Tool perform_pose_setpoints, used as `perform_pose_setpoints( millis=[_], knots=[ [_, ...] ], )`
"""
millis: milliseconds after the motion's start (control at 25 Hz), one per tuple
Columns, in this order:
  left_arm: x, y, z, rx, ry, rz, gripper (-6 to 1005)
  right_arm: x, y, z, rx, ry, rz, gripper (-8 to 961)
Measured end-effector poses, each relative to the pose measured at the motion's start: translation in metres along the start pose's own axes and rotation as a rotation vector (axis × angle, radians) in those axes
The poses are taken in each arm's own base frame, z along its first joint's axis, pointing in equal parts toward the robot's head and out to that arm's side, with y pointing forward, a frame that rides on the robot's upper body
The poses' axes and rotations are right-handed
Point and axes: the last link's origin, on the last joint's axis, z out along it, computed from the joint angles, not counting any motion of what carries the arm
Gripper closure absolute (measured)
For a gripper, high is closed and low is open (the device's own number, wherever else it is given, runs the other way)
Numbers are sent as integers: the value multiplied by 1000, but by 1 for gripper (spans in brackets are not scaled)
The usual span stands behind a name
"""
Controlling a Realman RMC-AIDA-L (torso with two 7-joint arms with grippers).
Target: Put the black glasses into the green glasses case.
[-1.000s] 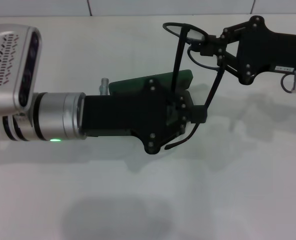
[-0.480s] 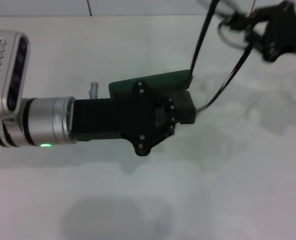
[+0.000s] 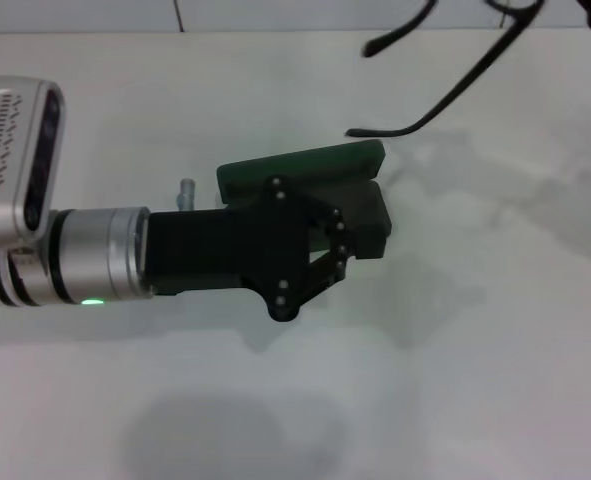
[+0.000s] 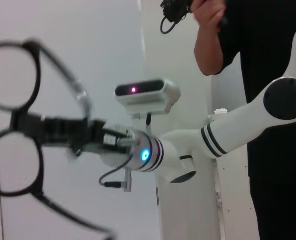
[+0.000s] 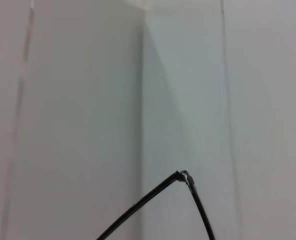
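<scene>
The dark green felt-like hinged glasses case (image 3: 305,170) is being held above the white surface (image 3: 455,380) by the left end effector (image 3: 360,225), seemingly clamped on it, while the thin black-framed glasses (image 4: 17,145) are being gripped aloft by the right end effector (image 4: 57,132), presumably for insertion.

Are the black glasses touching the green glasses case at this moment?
Apart. In the head view the black glasses hang from the right gripper, with bare table showing between the lower temple tip and the green glasses case.
</scene>
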Motion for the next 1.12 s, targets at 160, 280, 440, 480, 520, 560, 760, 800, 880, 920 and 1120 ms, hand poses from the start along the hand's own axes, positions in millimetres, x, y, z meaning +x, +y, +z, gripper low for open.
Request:
perform_pose_setpoints(
  millis=[160,280,440,480,520,560,760,800,880,920,1120],
  knots=[
    [-1,-1,3,-1,-2,-6,995,4,11,16,-93,-22,86,888],
    [-1,-1,3,-1,-1,-5,994,11,18,26,-137,-7,132,888],
    [0,-2,3,2,3,-3,994,22,24,32,-158,35,161,888],
    [0,-2,3,2,3,-3,994,25,25,33,-155,46,164,888],
    [0,-2,3,2,3,-3,994,27,25,34,-153,56,168,888],
    [0,-2,3,2,3,-3,994,31,25,36,-146,72,171,888],
    [0,-1,3,2,4,-3,994,38,24,35,-126,106,170,888],
    [0,-1,3,2,4,-3,994,39,24,35,-124,111,165,888],
    [0,-2,3,2,4,-3,993,42,24,35,-121,126,157,888],
    [0,-2,3,3,5,-3,993,44,25,35,-120,137,155,888],
    [2,-4,4,3,8,3,993,50,28,36,-136,171,158,888]
  ],
)
